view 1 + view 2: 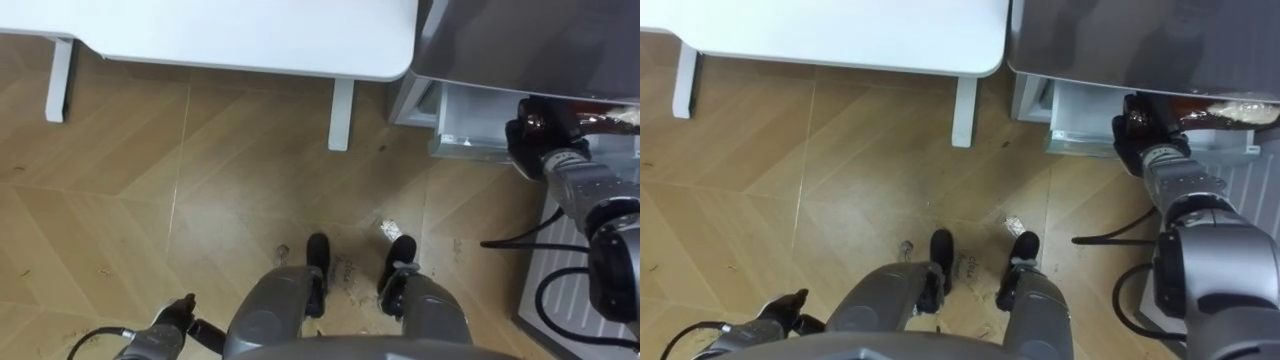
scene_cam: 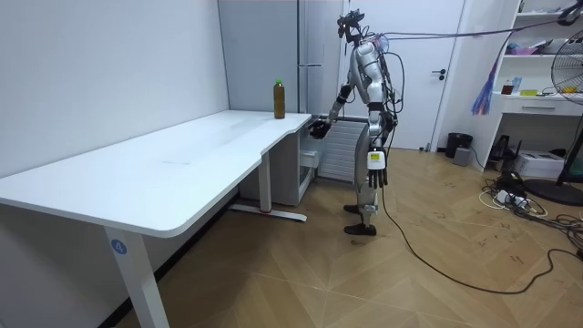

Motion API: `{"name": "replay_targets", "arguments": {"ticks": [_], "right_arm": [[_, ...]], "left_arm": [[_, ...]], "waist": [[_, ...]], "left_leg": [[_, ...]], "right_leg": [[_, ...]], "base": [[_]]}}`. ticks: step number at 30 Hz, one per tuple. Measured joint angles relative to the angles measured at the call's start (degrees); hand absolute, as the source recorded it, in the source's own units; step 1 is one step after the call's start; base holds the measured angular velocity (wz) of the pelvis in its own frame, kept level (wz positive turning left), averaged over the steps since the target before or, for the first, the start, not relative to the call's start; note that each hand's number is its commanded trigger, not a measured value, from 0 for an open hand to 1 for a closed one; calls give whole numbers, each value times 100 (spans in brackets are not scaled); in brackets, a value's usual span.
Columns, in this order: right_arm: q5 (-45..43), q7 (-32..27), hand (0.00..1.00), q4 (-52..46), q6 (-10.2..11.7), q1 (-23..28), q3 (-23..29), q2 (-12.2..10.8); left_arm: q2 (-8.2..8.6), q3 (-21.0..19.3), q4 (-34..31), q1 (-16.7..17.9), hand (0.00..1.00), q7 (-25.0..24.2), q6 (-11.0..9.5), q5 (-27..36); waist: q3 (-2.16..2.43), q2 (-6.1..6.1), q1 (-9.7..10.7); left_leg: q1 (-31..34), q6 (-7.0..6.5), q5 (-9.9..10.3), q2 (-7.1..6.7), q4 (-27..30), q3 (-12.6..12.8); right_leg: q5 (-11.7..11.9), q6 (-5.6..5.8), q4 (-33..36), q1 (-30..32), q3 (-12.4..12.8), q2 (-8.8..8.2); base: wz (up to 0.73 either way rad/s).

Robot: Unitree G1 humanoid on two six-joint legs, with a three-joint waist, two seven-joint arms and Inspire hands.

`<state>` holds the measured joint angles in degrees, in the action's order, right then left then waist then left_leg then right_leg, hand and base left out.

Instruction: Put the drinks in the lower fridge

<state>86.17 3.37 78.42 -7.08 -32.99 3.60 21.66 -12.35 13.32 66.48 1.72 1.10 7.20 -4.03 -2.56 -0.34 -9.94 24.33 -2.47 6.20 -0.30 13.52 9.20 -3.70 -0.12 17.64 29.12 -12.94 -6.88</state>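
Brown bottle (image 1: 600,117) sits in my right hand (image 1: 535,140), fingers curled round it, at the fridge's (image 1: 520,50) open lower part. A second bottle (image 2: 280,98) stands at the counter's (image 2: 182,155) far corner. My left hand (image 1: 175,315) hangs low.

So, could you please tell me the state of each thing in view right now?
Lower fridge: open.
Held bottle: tipped sideways, gripped by right hand, at the fridge opening.
Second bottle: upright on the table, capped.
Left hand: hanging low beside the leg.
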Motion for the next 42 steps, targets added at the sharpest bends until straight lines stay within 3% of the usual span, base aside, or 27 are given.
{"name": "replay_targets", "arguments": {"ticks": [4,5,6,20,42], "right_arm": [[7,47,0,0,0,17,-1,-6],[32,62,58,0,0,37,0,-11],[68,95,100,0,0,52,0,-22],[-244,168,100,-27,18,64,-56,-53],[-643,-420,100,-261,146,64,-68,-52]], "left_arm": [[1,60,-1,0,0,-49,0,0],[1,59,-1,0,0,-48,0,-1],[0,59,0,1,0,-45,0,-1],[-2,90,-6,-1,0,-47,-27,-38],[-2,73,-9,2,0,113,-30,-16]], "waist": [[0,1,-10],[1,1,-5],[1,1,-2],[-11,-20,24],[-8,-21,32]], "left_leg": [[-1,0,0,0,0,0],[-9,0,0,0,0,0],[-13,0,0,0,0,-1],[-29,-1,-1,-4,4,11],[-15,-1,-1,-7,16,16]], "right_leg": [[0,0,0,0,0,1],[0,0,2,-3,4,1],[0,0,3,-6,7,2],[-2,-1,35,-1,36,2],[0,-2,27,2,35,4]], "base": [[0],[0],[0],[0],[0]]}}
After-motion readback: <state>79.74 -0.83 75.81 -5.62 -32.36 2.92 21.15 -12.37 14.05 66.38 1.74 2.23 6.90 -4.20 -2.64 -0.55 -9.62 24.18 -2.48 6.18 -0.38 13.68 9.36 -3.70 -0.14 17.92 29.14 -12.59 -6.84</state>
